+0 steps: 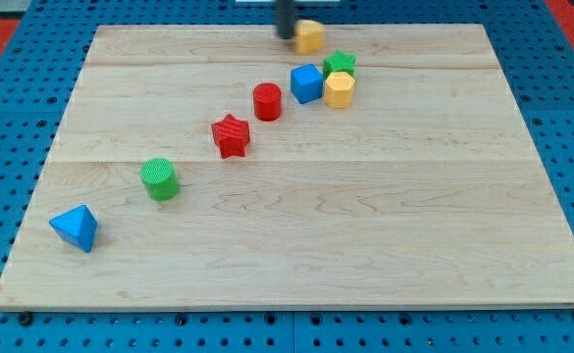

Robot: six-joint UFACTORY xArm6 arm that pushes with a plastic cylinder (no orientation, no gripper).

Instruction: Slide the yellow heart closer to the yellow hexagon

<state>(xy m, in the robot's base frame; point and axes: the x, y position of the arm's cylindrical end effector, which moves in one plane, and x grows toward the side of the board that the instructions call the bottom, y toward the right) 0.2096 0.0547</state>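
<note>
The yellow heart lies near the view's top edge of the wooden board, a little blurred. The yellow hexagon sits below and slightly right of it, touching a green star above it and close to a blue cube on its left. The green star lies between the heart and the hexagon. My tip is at the heart's left side, touching or almost touching it. The rod rises out of the view's top.
A red cylinder, a red star, a green cylinder and a blue pyramid-like block run in a diagonal line toward the view's lower left. The board rests on a blue grid surface.
</note>
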